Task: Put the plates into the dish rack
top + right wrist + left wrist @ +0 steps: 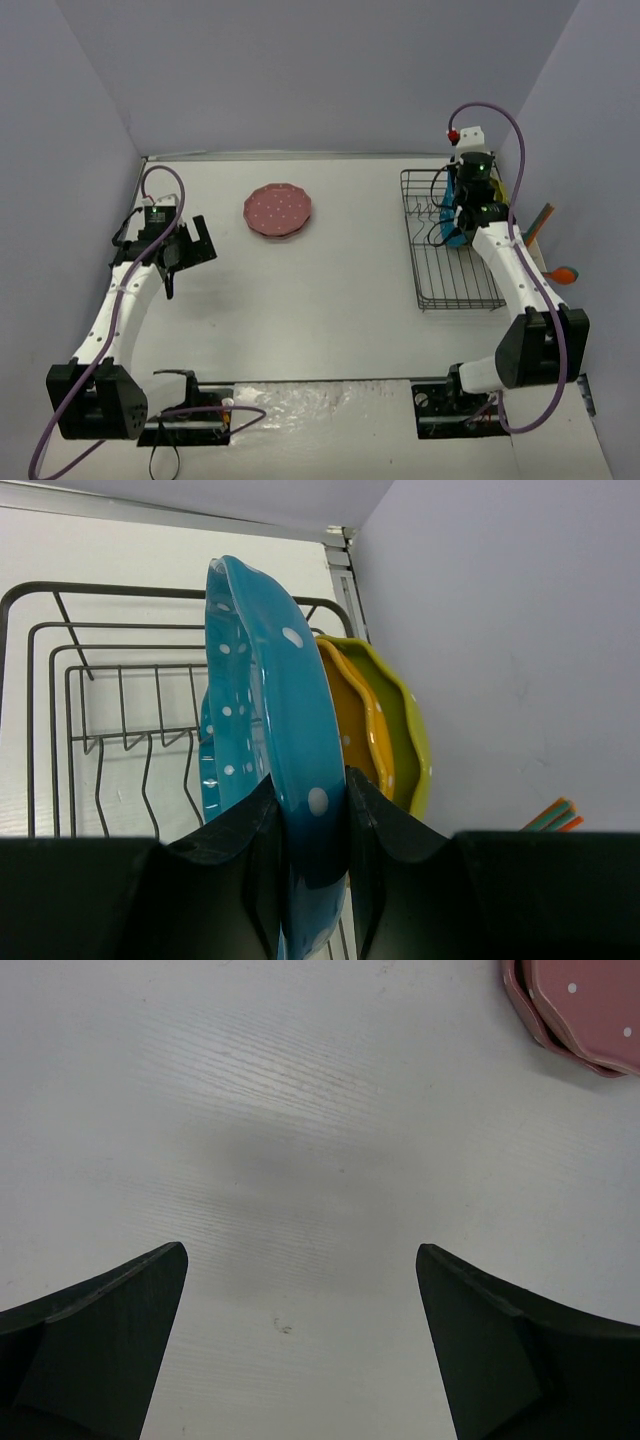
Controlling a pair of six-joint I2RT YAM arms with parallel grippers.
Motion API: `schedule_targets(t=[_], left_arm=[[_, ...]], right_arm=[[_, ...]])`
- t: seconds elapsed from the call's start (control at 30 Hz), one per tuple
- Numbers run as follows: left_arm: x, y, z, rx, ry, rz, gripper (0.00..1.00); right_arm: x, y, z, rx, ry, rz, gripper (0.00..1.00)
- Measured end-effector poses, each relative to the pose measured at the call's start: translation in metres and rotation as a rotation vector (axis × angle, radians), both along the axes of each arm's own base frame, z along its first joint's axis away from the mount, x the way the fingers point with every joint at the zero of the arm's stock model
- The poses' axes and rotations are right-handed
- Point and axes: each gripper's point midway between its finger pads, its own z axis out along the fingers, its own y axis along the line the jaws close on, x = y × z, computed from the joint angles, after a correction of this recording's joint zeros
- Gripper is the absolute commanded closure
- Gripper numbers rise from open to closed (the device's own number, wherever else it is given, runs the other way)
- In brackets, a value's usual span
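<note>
A blue polka-dot plate [275, 720] stands on edge over the black wire dish rack [150, 584], and my right gripper [312, 800] is shut on its rim. Just behind it, an orange plate [350, 720] and a yellow-green plate [405, 730] stand upright in the rack. From above, the right gripper [462, 215] sits over the far part of the dish rack [440, 285]. Pink plates [278, 211] lie stacked flat at the table's middle back. My left gripper [190, 245] hovers open to their left, above bare table [300, 1250], with the pink plates [590, 1010] at the top right corner.
Grey walls close in the table on three sides, and the right wall runs close behind the rack. Orange and teal utensils [560, 270] lie beside the rack's right side, also showing in the right wrist view as utensil tips [555, 815].
</note>
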Motion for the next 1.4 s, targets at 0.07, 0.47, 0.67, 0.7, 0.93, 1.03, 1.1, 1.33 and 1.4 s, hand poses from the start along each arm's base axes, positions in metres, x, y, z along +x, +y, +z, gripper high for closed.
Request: schedule_targets(t=[0.07,0.47,0.67,0.7,0.93,1.03,1.1,1.33,1.4], left_arm=[[0.000,0.000,0.000,-0.008,0.000,-0.001,0.03],[-0.001,-0.002,-0.001,-0.021,-0.001,-0.005,0.03],[-0.001,-0.002,-0.001,-0.024,0.000,-0.007,0.03],[-0.001,-0.003,-0.001,-0.025,-0.001,-0.007,0.03],[-0.001,-0.004,-0.001,-0.035,-0.001,-0.009,0.03],[-0.001,-0.006,-0.001,-0.048,-0.002,-0.004,0.03],[-0.001,-0.007,-0.001,-0.055,-0.004,-0.001,0.03],[0.004,-0.015,0.000,-0.113,-0.019,0.013,0.03],[0.008,-0.020,-0.004,-0.141,-0.009,0.023,0.03]], right_arm=[[0.004,0.001,-0.006,0.003,0.009,0.007,1.00],[0.009,0.010,-0.069,0.072,0.075,0.027,1.00],[0.008,0.011,-0.084,0.117,0.066,0.009,0.83],[0.008,0.011,-0.084,0.122,0.061,0.006,0.74],[0.015,0.014,-0.077,0.165,-0.005,0.002,0.43],[0.014,0.017,-0.070,0.183,-0.026,0.008,0.32],[0.013,0.018,-0.062,0.194,-0.043,0.015,0.26],[0.002,0.028,-0.015,0.249,-0.142,0.056,0.05],[-0.005,0.033,0.007,0.299,-0.200,0.071,0.02]])
